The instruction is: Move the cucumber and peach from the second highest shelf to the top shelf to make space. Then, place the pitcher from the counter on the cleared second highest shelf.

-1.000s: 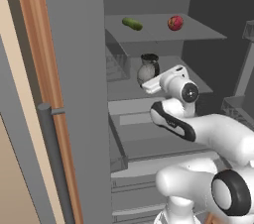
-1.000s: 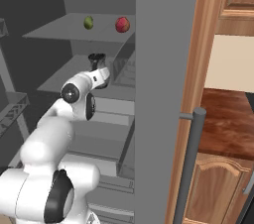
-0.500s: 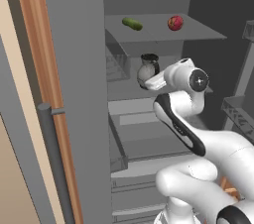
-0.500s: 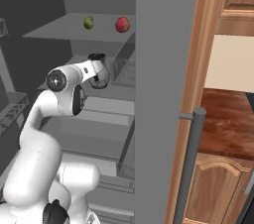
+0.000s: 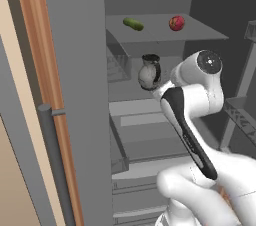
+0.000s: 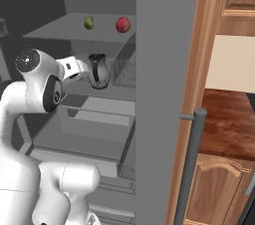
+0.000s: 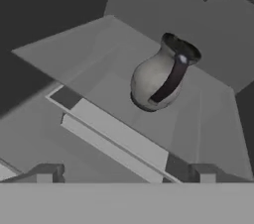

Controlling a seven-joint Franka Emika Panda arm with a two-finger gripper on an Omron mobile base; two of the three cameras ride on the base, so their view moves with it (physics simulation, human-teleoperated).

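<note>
**Pitcher's on the shelf, end effector let go — watch the exit**

So the pitcher (image 5: pixel 149 72) sits upright on the second highest shelf (image 5: pixel 135 90), roughly centre of the left base frame, handle facing out toward the arm. In the hand view it's in the middle right of the frame (image 7: pixel 161 73), standing on the grey panel with clear shelf all around it, nothing touching it. The cucumber (image 5: pixel 133 23) and peach (image 5: pixel 176 23) are both up on the top shelf (image 5: pixel 200 32), well apart from each other, in the upper part of the frame.

The end effector (image 7: pixel 124 173) is released: its two tips sit wide apart at the bottom of the hand view, with the pitcher clearly beyond them, not between them. In the right base view the hand is just beside the jug (image 6: pixel 98 71), left of centre.

My read is the job's basically done, only the pull-back is left. What could go wrong:

- The hand is close to the pitcher, so a sloppy sideways swing could clip the handle and tip it or shove it toward the shelf edge.
- The top shelf is right above the wrist. Lifting too soon could bump it and set the peach rolling, since it's round.
- The fridge wall is near the elbow, so a wide swing might catch it.
</note>
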